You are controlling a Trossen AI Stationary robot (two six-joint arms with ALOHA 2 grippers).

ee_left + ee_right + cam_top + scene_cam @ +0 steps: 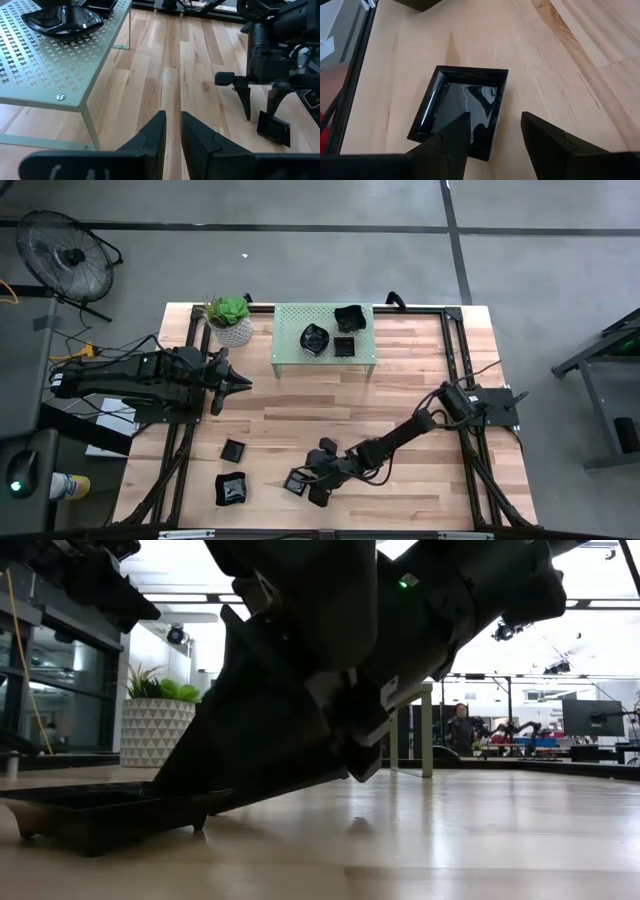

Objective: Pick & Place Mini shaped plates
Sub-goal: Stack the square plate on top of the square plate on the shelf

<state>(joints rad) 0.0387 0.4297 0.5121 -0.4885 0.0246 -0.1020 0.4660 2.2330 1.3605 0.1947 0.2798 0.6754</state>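
A square black mini plate [451,95] lies flat on the wood near the table's front edge, also in the high view [296,483]. My right gripper [492,117] is open and slants down at it. One finger [454,135] is over the plate's inside by its near rim, the other [545,140] over bare wood beside it. Two more black plates [233,450] [231,488] lie at the front left. Three others [315,338] sit on the green rack [295,315]. My left gripper [240,383] hovers at the table's left, holding nothing, with a narrow gap between its fingers. My right gripper straddles the square plate's near rim [470,150], coming slanting down from the table's right. In the low view the lower finger [215,795] reaches the plate's rim [110,802]. I cannot tell whether it touches. The plate rests flat on the table.
A white-potted green plant [232,320] stands at the far left, next to the rack. The rack's thin legs [90,120] stand on the wood ahead of my left gripper. Bare wood lies between the rack and the front plates.
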